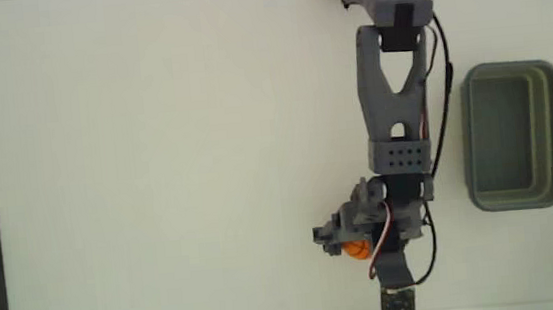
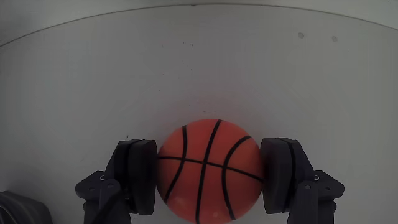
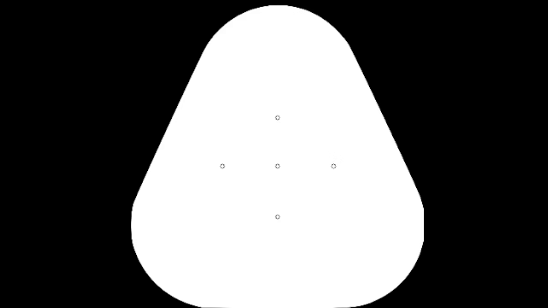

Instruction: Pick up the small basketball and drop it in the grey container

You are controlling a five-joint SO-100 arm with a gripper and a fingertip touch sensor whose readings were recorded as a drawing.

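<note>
Looking across the white table [image 1: 157,165] from left to right in the fixed view, the left half is bare, then the arm [image 1: 392,95] reaches from the far edge toward the near one, and well off to its right sits the grey container [image 1: 513,135], set apart from everything else. The gripper [image 1: 352,241] is at the near end of the arm, and a sliver of orange shows there under the dark parts: that is the small basketball [image 1: 357,250]. The wrist view makes the relation plain: going left to right, one dark finger pad [image 2: 142,176], then the ball [image 2: 208,171], then the other pad, each pad pressed against a side of the ball, so the jaws are closed on it across its width. Whether the ball is resting on the table or just lifted I cannot tell from either view. Being round, it has no long axis to mind. What matters for the coming move is direction: from the gripper the container lies to the right and somewhat farther back in the fixed view, so my guess is the carry must swing rightward and away from the near edge before letting go over the open tub.
</note>
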